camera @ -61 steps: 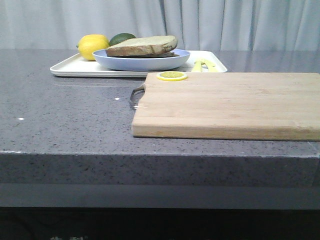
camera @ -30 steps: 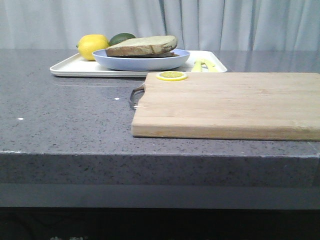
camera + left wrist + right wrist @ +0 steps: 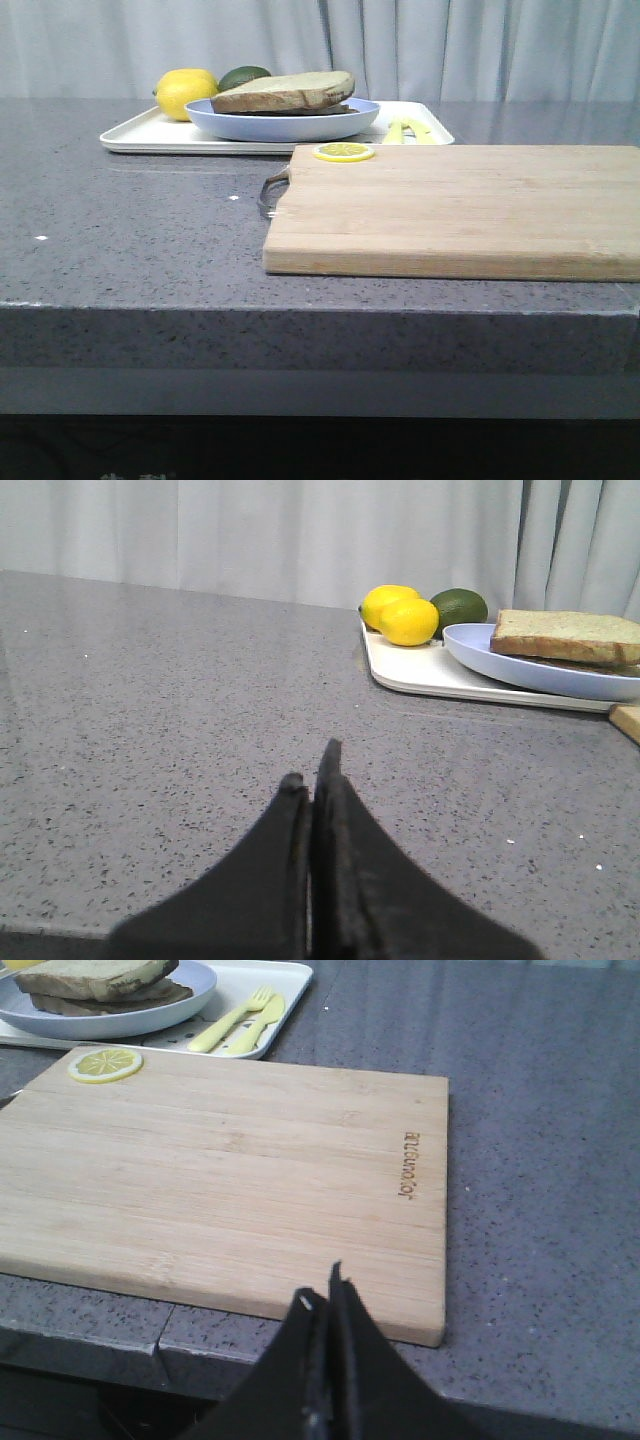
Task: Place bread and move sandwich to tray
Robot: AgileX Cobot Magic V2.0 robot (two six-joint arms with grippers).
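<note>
From the front, the grey speckled stone desk (image 3: 150, 240) carries a wide, shallow white rectangular tray (image 3: 150, 135) at the far side. On the tray sits a round light-blue plate (image 3: 283, 124) holding the sandwich (image 3: 285, 93), whose top is a thick slice of pale speckled bread with a brown crust (image 3: 290, 88) lying on a darker layer. Behind the plate are a yellow lemon (image 3: 184, 93) and a dark green avocado (image 3: 244, 76). Pale yellow plastic cutlery (image 3: 408, 131) lies at the tray's right end. Nearer the camera rests a large rectangular light-wood cutting board (image 3: 460, 208) with a thin lemon slice (image 3: 344, 152) on its far left corner.

In the left wrist view, the black left hand (image 3: 313, 770) has its two fingers pressed together with nothing between them, over bare desk, well apart from the tray, where two lemons (image 3: 398, 615), the avocado and the plate with the sandwich stand.

In the right wrist view, the black right hand (image 3: 322, 1295) is likewise closed and empty, over the near edge of the cutting board, which bears a small burnt-in word. The lemon slice, cutlery and plate lie beyond.
</note>
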